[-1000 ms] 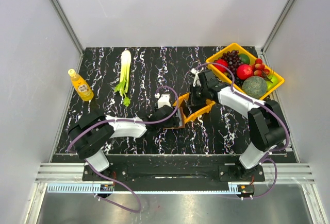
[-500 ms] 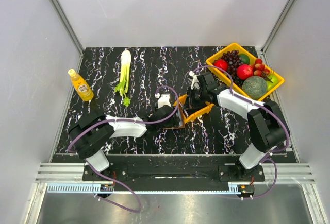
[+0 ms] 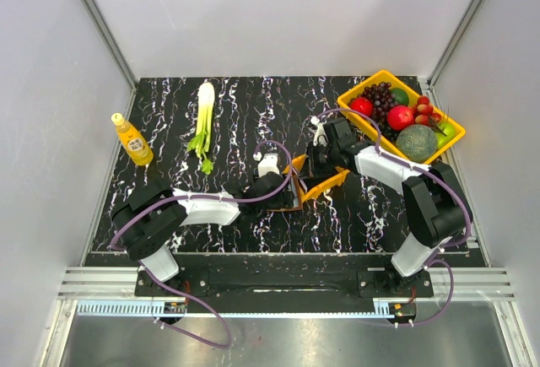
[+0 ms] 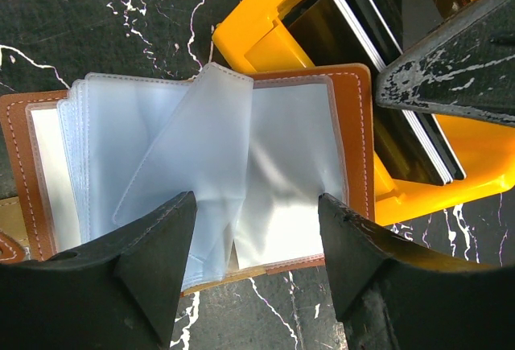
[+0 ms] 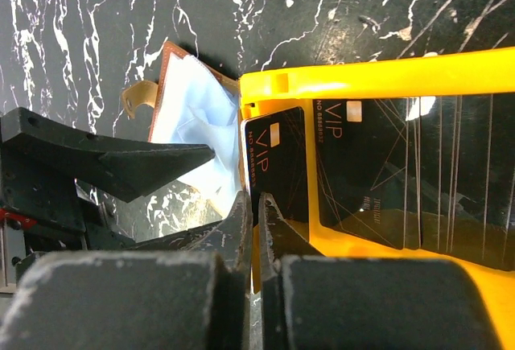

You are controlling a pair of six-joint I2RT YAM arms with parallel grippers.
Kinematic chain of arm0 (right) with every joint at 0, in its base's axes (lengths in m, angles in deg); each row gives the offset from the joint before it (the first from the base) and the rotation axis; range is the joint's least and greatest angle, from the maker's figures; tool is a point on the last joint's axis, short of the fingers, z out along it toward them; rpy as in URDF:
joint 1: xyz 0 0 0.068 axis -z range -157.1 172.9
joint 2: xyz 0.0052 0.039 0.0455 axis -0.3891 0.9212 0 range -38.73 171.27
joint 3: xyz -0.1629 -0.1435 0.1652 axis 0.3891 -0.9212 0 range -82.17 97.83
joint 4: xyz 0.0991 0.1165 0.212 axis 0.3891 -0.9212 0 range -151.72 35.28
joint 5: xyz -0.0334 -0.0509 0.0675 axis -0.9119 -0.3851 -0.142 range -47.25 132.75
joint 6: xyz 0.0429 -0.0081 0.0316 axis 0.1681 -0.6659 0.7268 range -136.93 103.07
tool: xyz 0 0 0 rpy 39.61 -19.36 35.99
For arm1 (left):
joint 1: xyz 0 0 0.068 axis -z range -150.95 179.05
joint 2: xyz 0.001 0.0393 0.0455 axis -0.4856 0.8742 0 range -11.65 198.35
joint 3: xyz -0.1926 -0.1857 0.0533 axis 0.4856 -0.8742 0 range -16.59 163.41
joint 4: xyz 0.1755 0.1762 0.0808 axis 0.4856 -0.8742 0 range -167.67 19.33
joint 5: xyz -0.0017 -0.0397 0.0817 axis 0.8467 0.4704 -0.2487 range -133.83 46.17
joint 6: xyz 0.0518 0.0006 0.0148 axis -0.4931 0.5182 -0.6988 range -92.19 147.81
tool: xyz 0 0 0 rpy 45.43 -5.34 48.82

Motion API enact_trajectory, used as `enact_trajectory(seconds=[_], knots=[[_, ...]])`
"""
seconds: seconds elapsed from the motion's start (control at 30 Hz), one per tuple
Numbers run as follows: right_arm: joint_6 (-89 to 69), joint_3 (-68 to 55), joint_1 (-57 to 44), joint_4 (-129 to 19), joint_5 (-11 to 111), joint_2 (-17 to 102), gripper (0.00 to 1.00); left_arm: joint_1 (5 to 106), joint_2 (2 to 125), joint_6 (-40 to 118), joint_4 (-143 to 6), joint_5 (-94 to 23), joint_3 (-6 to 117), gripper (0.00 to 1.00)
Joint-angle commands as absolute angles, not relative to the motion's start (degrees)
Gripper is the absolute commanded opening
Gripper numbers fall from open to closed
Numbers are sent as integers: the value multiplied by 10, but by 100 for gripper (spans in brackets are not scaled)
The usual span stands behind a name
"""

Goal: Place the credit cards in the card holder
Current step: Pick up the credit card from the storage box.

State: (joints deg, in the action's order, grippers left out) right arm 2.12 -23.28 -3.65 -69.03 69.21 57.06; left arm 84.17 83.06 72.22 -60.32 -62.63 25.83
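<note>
Clamped edge-on by the right gripper (image 5: pixel 257 205) in the orange bin (image 5: pixel 362 84), the black VIP card (image 5: pixel 282 161) should be lifted straight, then angled into a sleeve of the open card holder (image 4: pixel 201 165) at frame centre, beneath the spread left gripper (image 4: pixel 257 221).

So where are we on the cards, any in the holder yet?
Done: the card holder lies open beside the orange bin, its clear sleeves looking empty. In hand: the right gripper pinches one black VIP card at the bin's edge; the left gripper is open over the holder. Left: seating that card, then the other cards in the bin.
</note>
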Motion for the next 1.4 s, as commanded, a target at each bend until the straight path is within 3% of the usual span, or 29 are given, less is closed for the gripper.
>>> enact_trajectory(seconds=[0.0,0.2,0.37,0.53,0.9,1.07,1.37], knots=[[56,-237,-43,-669,691,535,0,839,856,722,-640,-603,260,67],[45,-232,-38,-675,639,499,0,839,856,723,-638,-601,260,67],[43,-223,-38,-693,672,511,3,839,854,722,-639,-601,259,67],[22,-228,-54,-724,560,537,2,840,854,721,-640,-601,260,67],[57,-239,-63,-670,722,541,8,839,856,719,-645,-602,266,67],[74,-248,-63,-648,738,538,0,840,857,718,-644,-600,267,67],[99,-258,-48,-625,762,533,0,839,858,719,-646,-601,265,67]])
